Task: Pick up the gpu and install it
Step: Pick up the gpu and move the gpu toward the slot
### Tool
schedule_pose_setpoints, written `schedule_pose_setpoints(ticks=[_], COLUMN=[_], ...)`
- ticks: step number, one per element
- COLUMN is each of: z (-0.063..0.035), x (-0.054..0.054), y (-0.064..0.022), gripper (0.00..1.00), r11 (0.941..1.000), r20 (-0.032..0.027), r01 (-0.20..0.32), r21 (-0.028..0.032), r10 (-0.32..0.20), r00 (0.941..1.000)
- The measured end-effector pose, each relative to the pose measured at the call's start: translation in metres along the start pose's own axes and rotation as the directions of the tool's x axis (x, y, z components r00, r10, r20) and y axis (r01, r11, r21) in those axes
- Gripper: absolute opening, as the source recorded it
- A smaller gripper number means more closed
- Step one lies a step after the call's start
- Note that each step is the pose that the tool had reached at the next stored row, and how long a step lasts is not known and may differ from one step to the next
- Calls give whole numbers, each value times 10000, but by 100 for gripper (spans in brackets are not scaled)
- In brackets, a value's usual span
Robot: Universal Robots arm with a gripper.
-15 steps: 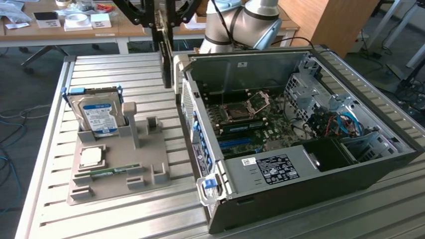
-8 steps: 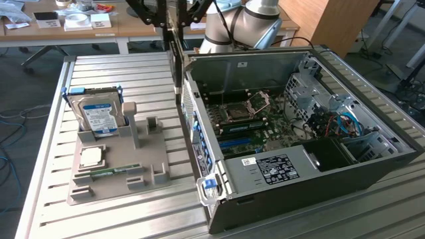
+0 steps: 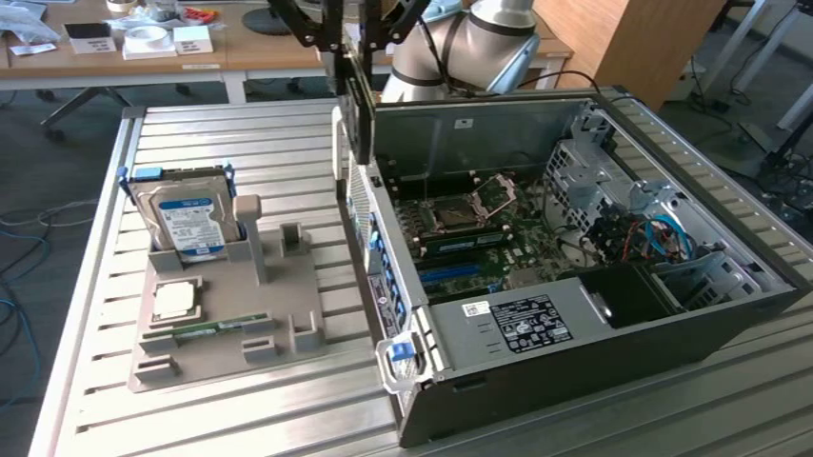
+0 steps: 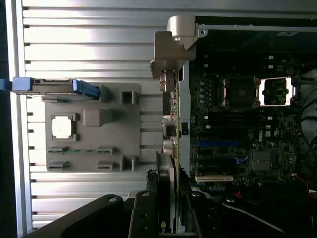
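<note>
Two containers stand on the desk [image 3: 228, 133]: a grey tray [image 3: 228, 357] toward the exterior view's left and an open black case [image 3: 610, 352] toward its right, near each other but apart. The tray holds a drive [image 3: 190, 224] with a blue label, upright in a slot at the far end; a cpu [image 3: 174, 302] lies flat in a recess nearer the camera; a ram stick [image 3: 209, 328] lies just beside the cpu, nearer still. The case lies on its side with its wide face open upward; inside are the board [image 3: 496, 243] with its socket [image 3: 464, 211], a power supply [image 3: 527, 319] with a black-and-white label at the near end, and blue and orange cables [image 3: 648, 238] beside a metal cage [image 3: 597, 171].

The end effector [image 3: 356, 38] is clenched on the gpu [image 3: 361, 114]; the card hangs upright above the case wall nearest the tray, at the far end; whether it touches that wall I cannot tell. In the wrist view the end effector [image 4: 169, 208] grips the gpu [image 4: 171, 129] edge-on between black fingers [image 4: 144, 213]; its silver bracket [image 4: 173, 44] is the end farthest from them; the tray [image 4: 130, 141] lies to one side of the card and the board [image 4: 237, 139] to the other.

The desk is slatted bare metal; behind it a wooden far desk [image 3: 190, 67] carries white boxes [image 3: 147, 38]; a wooden cabinet [image 3: 635, 38] stands beyond the case; cords trail on the floor [image 3: 26, 224] at the exterior view's left.
</note>
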State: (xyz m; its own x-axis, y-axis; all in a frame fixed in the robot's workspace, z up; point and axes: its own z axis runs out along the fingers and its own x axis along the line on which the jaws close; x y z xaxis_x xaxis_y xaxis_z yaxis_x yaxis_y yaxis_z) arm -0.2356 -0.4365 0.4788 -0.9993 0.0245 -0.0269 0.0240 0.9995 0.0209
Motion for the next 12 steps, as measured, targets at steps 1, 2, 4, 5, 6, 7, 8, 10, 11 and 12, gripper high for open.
schedule_pose_setpoints(ticks=[1, 2, 4, 5, 6, 7, 8, 10, 11, 12], z=[1, 1, 3, 3, 4, 4, 5, 5, 5, 6], x=[-21, -40, -77, -95, -113, -131, -147, -178, -194, -222], y=[1, 1, 2, 3, 3, 3, 4, 5, 5, 6], gripper=[27, 27, 27, 27, 27, 27, 27, 27, 27, 27], r11=[10000, 10000, 10000, 10000, 10000, 10000, 10000, 10000, 10000, 10000], r20=[0, 1, 1, 1, 1, 1, 1, 0, 0, 0], r01=[-1, -1, -1, -1, -2, -1, -1, 0, -1, -1], r21=[0, 0, -1, -1, -1, -1, -1, 0, 0, 0], r10=[1, 1, 1, 1, 2, 1, 1, 0, 1, 1], r00=[10000, 10000, 10000, 10000, 10000, 10000, 10000, 10000, 10000, 10000])
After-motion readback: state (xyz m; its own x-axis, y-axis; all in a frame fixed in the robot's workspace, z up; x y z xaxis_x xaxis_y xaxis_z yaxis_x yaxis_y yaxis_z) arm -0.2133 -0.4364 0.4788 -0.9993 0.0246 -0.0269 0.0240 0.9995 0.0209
